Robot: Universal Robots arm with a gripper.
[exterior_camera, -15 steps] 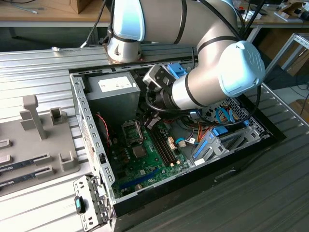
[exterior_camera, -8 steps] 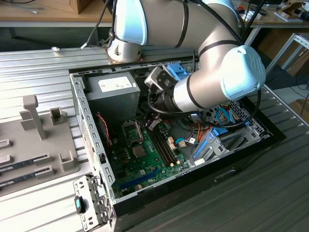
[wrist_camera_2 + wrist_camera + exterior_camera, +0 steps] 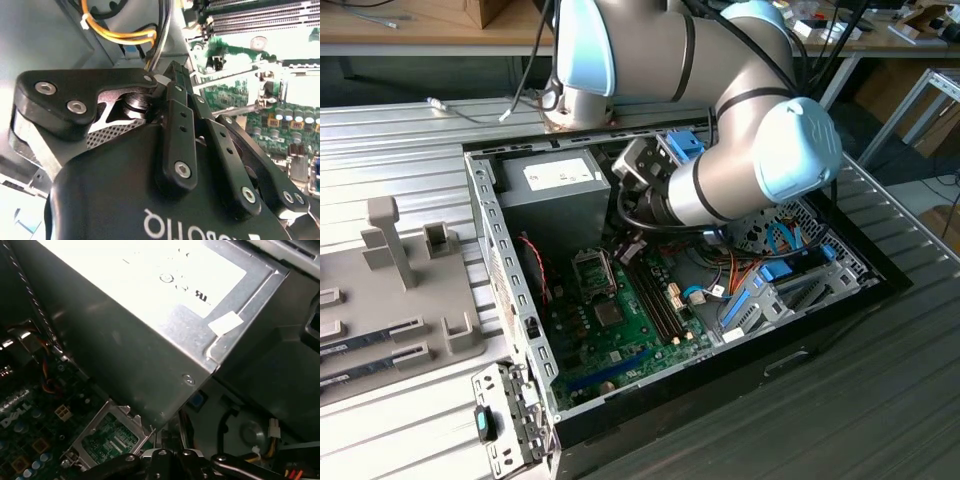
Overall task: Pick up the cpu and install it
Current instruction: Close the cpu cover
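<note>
The gripper (image 3: 169, 71) hangs inside the computer case (image 3: 486, 232) beside the power supply (image 3: 556, 180), fingers apparently pinched together

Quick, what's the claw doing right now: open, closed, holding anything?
Claw: closed, though it cannot be told whether it is holding anything; it hangs inside the case beside the power supply.

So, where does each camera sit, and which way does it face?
Exterior view: off the arm, high, looking down into the open black computer case; the silver robot arm shows.
Second wrist view: at the wrist, looking along the black gripper to the green motherboard.
First wrist view: at the wrist, facing the grey metal power-supply box; the gripper shows.
Both wrist views share the gripper and motherboard.
</note>
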